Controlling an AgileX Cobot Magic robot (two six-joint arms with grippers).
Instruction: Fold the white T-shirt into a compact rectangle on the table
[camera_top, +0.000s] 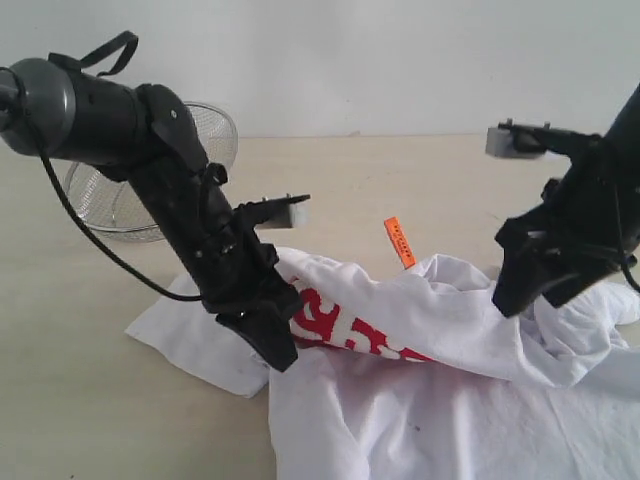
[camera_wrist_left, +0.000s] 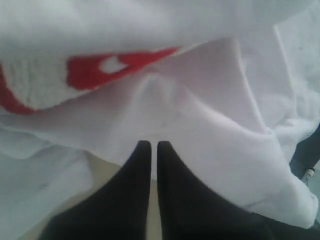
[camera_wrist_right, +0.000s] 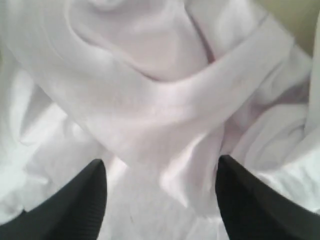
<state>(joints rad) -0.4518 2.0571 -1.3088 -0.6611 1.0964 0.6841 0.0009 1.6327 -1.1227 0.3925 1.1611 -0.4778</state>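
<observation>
The white T-shirt (camera_top: 440, 400) lies crumpled on the table (camera_top: 70, 390), with a raised ridge showing red lettering (camera_top: 345, 335) and an orange neck tag (camera_top: 399, 241) standing up behind it. My left gripper (camera_top: 278, 345) is at the shirt's left end, its jaws shut. In the left wrist view it (camera_wrist_left: 150, 144) pinches the white cloth (camera_wrist_left: 210, 120), whose creases run to the tips. My right gripper (camera_top: 515, 298) hovers over the shirt's right side. In the right wrist view it (camera_wrist_right: 160, 162) stands open astride a thick fold (camera_wrist_right: 165, 115), empty.
A round wire-mesh basket (camera_top: 215, 125) stands at the back left, behind the left arm. Bare tabletop lies along the left side and behind the shirt. A flat white sleeve part (camera_top: 185, 335) spreads out to the left of the left gripper.
</observation>
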